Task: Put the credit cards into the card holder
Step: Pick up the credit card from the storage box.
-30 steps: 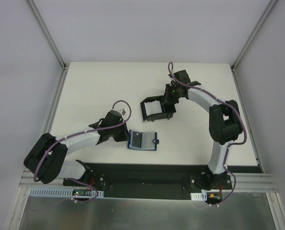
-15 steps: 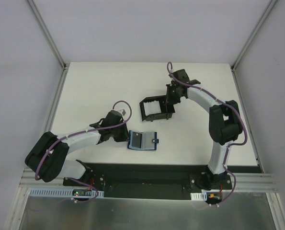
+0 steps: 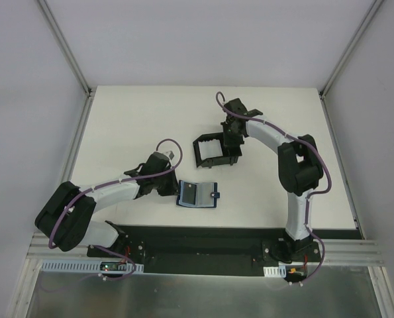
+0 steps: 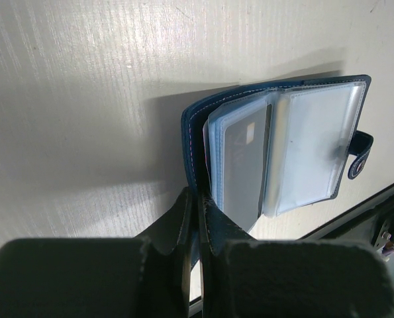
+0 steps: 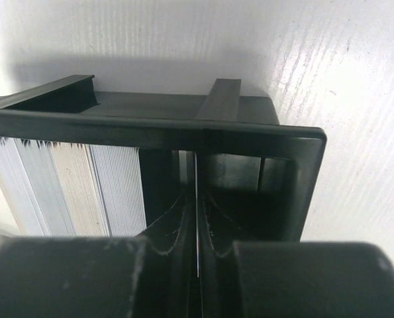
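Observation:
The navy card holder [image 3: 197,194] lies open on the table, its clear pockets facing up. One grey card [image 4: 243,165] sits in a left pocket. My left gripper [image 4: 198,199] is shut on the left edge of the card holder [image 4: 296,146] cover. The credit cards [image 5: 71,192] stand on edge as a stack in the black tray [image 5: 150,129]. My right gripper [image 5: 197,207] reaches into the tray's right part, shut on one thin card [image 5: 197,175] seen edge-on. From above, the right gripper [image 3: 232,144] hangs over the tray [image 3: 200,151].
The black rail [image 3: 203,238] of the arm bases runs close in front of the card holder at the table's near edge. Grey walls close in the table on the left, back and right.
The right arm's wrist and forearm have swung left over the tray, and its jaws have pinched a single card. The left arm and the card holder have not moved.

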Controlling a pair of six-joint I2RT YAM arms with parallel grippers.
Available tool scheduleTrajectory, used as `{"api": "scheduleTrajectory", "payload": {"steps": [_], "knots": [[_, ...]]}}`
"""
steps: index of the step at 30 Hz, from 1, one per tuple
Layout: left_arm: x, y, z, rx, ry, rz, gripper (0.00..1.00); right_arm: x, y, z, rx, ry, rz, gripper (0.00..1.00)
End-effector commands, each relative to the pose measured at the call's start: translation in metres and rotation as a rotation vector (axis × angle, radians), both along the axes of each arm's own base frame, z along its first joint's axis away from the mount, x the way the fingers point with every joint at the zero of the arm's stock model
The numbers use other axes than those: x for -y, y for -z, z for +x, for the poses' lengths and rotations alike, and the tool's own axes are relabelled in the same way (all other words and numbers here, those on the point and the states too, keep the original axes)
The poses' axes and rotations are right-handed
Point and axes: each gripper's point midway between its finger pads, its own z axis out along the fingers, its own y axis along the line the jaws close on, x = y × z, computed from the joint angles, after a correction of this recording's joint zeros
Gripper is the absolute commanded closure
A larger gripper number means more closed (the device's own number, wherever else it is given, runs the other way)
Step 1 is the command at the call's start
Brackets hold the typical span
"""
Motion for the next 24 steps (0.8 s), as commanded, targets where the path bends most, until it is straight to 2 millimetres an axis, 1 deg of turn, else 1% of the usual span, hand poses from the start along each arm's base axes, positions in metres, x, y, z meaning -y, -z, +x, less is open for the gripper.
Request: {"api": "scheduleTrajectory", "payload": {"steps": [1, 4, 7, 12, 14, 17, 21, 24], "knots": [[0.004, -0.006, 0.003, 0.018, 0.029, -0.003, 1.00, 0.008, -0.011, 0.001, 0.014, -0.001, -0.032, 0.92], [0.004, -0.005, 0.002, 0.015, 0.033, -0.005, 1.00, 0.001, -0.013, -0.001, 0.011, -0.020, 0.005, 0.94], [0.004, -0.005, 0.002, 0.016, 0.030, -0.003, 1.00, -0.003, -0.012, -0.003, -0.002, -0.027, 0.024, 0.92], [0.004, -0.005, 0.002, 0.017, 0.032, -0.005, 1.00, -0.002, -0.009, -0.002, -0.001, -0.023, 0.012, 0.86], [0.004, -0.005, 0.001, 0.014, 0.031, -0.005, 1.00, -0.001, -0.010, -0.002, 0.002, -0.024, 0.010, 0.86], [0.004, -0.005, 0.001, 0.014, 0.034, -0.006, 1.00, 0.001, -0.010, -0.001, 0.009, -0.025, -0.005, 0.88], [0.004, -0.005, 0.001, 0.014, 0.032, -0.006, 1.00, 0.000, -0.009, -0.003, -0.001, -0.037, 0.003, 0.98], [0.004, -0.005, 0.000, 0.015, 0.032, -0.007, 1.00, -0.001, -0.014, -0.001, 0.021, -0.032, 0.010, 1.00]]}}
